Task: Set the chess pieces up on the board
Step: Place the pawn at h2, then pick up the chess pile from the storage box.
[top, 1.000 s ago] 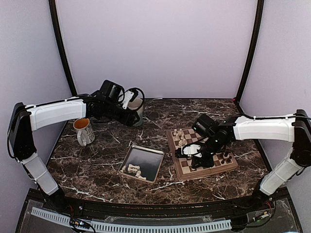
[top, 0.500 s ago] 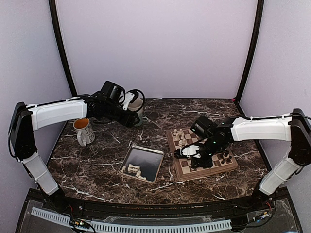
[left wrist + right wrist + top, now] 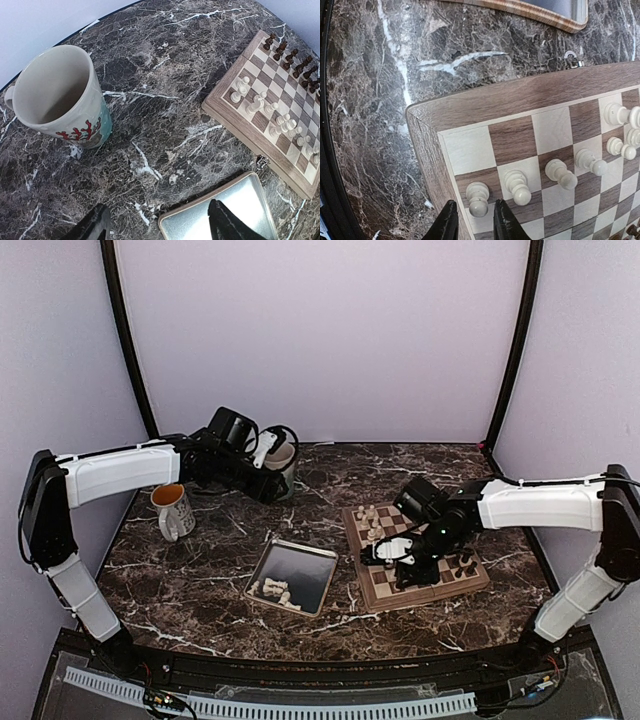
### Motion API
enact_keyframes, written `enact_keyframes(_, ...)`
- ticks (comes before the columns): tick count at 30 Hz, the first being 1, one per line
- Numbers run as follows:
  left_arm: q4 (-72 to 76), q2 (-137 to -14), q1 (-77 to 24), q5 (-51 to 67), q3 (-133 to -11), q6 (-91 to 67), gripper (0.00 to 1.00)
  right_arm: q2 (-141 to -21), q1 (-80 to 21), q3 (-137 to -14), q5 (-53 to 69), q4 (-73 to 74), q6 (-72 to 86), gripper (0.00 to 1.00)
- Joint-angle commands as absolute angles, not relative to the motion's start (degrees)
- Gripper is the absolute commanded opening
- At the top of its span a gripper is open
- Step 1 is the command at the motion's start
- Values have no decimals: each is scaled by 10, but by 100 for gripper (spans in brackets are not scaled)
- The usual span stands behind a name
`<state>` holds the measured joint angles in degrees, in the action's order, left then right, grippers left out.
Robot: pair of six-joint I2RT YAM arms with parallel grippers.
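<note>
The board (image 3: 384,596) lies right of centre, with cream-white chess pieces (image 3: 372,524) along its far-left side and dark pieces (image 3: 462,565) on the near-right side. My right gripper (image 3: 386,553) hangs low over the board's left part. In the right wrist view its open fingers (image 3: 474,222) flank a white pawn (image 3: 478,197) that stands upright on a corner-file square, with a gap on each side. More white pawns (image 3: 560,172) stand in a row beside it. My left gripper (image 3: 157,225) is open and empty, high above the table. More white chess pieces (image 3: 275,590) lie in the tray.
A silver tray (image 3: 300,565) sits left of the board. An orange-lined mug (image 3: 172,508) stands at the left. A white mug with a red pattern (image 3: 55,97) stands near the back, next to the left arm. The board's edge (image 3: 485,100) drops to marble tabletop.
The right gripper's fingers have parted from the white pawn, which now stands free on its square. The left arm has not moved.
</note>
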<state>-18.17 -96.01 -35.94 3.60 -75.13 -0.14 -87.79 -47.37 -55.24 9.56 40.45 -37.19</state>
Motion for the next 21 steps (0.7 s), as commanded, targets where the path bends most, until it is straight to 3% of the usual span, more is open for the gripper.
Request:
enact_keyframes(1, -206, -961, -358, 11, -777, -5, 70, -838, -473, -595, 108, 437, -363, 26)
enact_keyframes(8, -275, -960, -372, -43, -816, -38, 63, -789, -400, -604, 172, 412, -346, 28)
enact_keyframes(15, -361, -926, -386, 30, -763, -81, 54, -760, -325, -556, 242, 323, -311, 28)
enact_keyframes(21, -437, -945, -473, 43, -719, 54, 47, -746, -305, -523, 259, 289, -311, 29)
